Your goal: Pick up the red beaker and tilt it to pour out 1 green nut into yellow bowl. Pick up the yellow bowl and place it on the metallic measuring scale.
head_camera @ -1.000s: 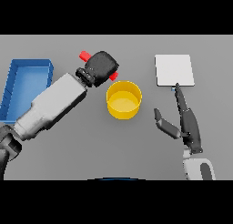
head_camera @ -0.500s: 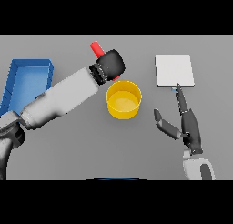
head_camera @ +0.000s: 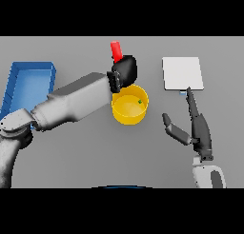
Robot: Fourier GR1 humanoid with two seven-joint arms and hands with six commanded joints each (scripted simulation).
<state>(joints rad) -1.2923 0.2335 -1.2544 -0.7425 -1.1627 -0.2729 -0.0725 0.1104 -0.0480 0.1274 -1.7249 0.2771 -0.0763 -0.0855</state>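
My left hand (head_camera: pixel 126 71) is shut on the red beaker (head_camera: pixel 116 51), holding it above the far rim of the yellow bowl (head_camera: pixel 129 104); only the beaker's upper part shows above the hand. A small green nut (head_camera: pixel 139 102) lies inside the bowl near its right wall. The metallic measuring scale (head_camera: pixel 182 73) lies flat at the back right. My right hand (head_camera: pixel 197 125) hovers open to the right of the bowl, fingers straight and pointing toward the scale, thumb spread to the left.
A blue tray (head_camera: pixel 28 83) sits at the left edge of the table, partly behind my left forearm, which crosses from lower left toward the bowl.
My left hand has carried the beaker rightward and tipped it to pour over the bowl's back edge. A green nut now shows in the bowl. My right hand has stayed put.
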